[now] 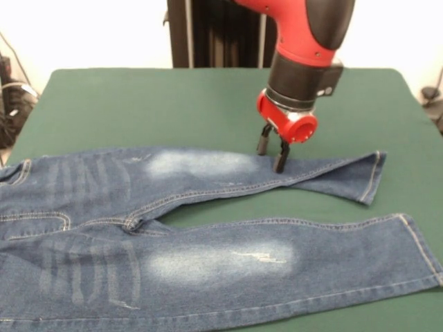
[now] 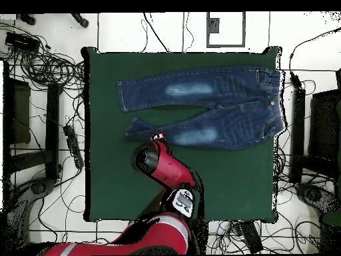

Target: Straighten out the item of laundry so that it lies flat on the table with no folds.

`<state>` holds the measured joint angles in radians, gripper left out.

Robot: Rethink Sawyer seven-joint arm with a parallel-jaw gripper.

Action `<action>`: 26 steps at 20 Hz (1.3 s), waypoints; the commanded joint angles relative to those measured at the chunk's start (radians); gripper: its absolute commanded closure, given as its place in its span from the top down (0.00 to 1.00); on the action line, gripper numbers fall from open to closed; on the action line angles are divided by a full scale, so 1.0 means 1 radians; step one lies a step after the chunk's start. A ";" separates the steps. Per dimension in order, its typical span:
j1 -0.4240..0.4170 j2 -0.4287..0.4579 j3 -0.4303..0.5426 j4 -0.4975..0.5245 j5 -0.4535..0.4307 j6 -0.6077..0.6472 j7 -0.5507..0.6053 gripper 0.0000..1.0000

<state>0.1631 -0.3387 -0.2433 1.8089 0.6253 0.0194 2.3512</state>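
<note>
We find the jeans [image 1: 208, 228] spread front-up across the near half of the green surface [image 1: 138, 104], waistband at the left, legs running right. The near leg lies flat; the far leg is creased lengthwise toward its cuff. The gripper [image 1: 271, 151] stands on that crease, probably to work it out; its jaws are open, and they do not pinch the denim. No containers appear.

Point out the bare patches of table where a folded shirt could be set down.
The dark green felt table is bare between the blue denim jeans and its robot-side edge, beside the red arm. A narrow strip lies beyond the jeans. It is crowded near the gripper, at the nearer leg.
</note>
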 commanded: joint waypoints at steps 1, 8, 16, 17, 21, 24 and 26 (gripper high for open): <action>0.012 0.128 0.145 -0.098 0.122 -0.032 0.258 1.00; 0.031 0.179 0.127 -0.182 0.183 -0.030 0.249 1.00; 0.086 0.272 -0.039 -0.329 0.231 0.134 0.223 1.00; 0.083 0.275 -0.042 -0.341 0.230 0.142 0.227 1.00; 0.044 0.281 -0.006 -0.364 0.221 0.107 0.219 1.00; 0.042 0.291 -0.019 -0.378 0.223 0.100 0.233 1.00; 0.036 0.294 -0.019 -0.387 0.221 0.094 0.237 1.00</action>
<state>0.2364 -0.2432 -0.3813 1.6519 0.7368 0.2645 2.3512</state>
